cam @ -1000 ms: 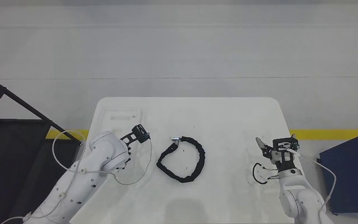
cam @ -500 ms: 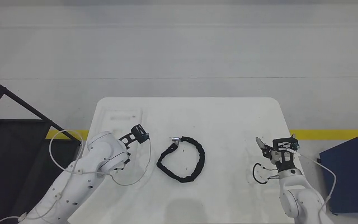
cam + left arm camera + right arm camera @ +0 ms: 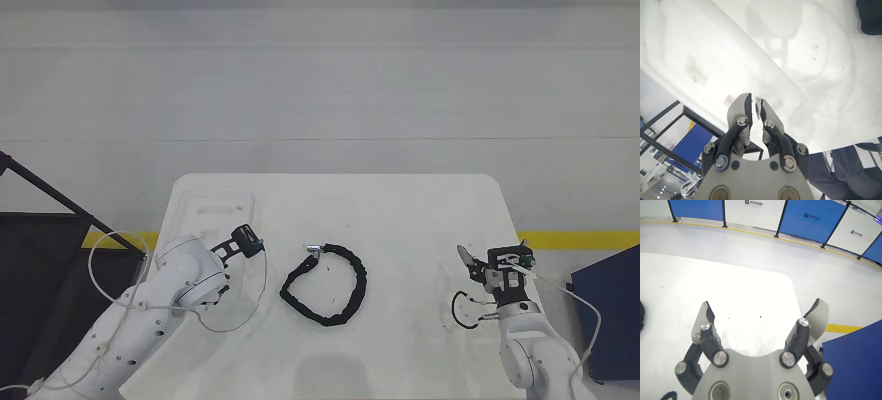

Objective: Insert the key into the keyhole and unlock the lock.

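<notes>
A black fabric-covered chain lock (image 3: 325, 285) lies in a loop at the table's middle, its metal lock head (image 3: 316, 246) at the far left end of the loop. Just left of it, over the table's left part, my left gripper (image 3: 248, 240) is part open around a thin flat metal key (image 3: 757, 110), seen edge-on between the pads. A dark piece of the chain lock (image 3: 870, 17) shows at that view's corner. My right gripper (image 3: 490, 262) hovers near the table's right edge, open (image 3: 761, 303) with nothing between its fingers. The chain lock's edge (image 3: 641, 317) shows off to one side.
A white moulded tray (image 3: 222, 210) sits at the table's far left corner, just beyond the left gripper, and also shows as the tray (image 3: 696, 56) under it. The white table (image 3: 420, 230) has bare surface between the chain and the right gripper.
My left gripper has shifted slightly to the left, away from the chain lock, and opened a little around the key. The right arm and the chain have not moved.
</notes>
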`<action>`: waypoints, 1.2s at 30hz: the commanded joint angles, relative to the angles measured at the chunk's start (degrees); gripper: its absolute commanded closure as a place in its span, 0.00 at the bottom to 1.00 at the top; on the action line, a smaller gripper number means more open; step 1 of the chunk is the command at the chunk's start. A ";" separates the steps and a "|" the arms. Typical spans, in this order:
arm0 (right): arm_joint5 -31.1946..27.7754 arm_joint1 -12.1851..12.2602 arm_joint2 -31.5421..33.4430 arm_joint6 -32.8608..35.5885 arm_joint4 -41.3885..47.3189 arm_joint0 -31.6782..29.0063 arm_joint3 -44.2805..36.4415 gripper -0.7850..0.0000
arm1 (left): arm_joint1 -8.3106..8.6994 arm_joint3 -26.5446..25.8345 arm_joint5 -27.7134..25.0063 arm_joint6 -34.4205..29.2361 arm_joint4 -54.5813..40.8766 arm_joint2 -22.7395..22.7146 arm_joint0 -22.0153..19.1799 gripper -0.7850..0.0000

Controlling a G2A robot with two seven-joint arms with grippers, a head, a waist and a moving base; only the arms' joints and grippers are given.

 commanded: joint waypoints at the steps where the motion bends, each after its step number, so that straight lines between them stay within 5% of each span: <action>1: 0.00 0.00 0.00 0.00 0.00 0.00 0.00 0.00 | 0.09 0.23 0.22 0.00 -0.12 0.40 -0.23 0.82; 13: 0.00 0.00 0.00 0.00 0.00 0.00 0.00 0.00 | 0.54 1.43 1.24 0.00 -0.57 2.58 -1.67 0.84; 17: 0.00 0.00 0.00 0.00 0.00 0.00 0.00 0.00 | 0.61 1.85 1.44 0.00 -0.86 3.28 -2.20 0.99; 22: 0.00 0.00 0.00 0.00 0.00 0.00 0.00 0.00 | 1.01 1.51 1.46 0.00 -0.99 3.33 -2.78 1.00; 36: 0.00 0.00 0.00 0.00 0.00 0.00 0.00 0.00 | 4.78 -3.19 1.07 0.00 -0.81 -2.89 0.49 1.00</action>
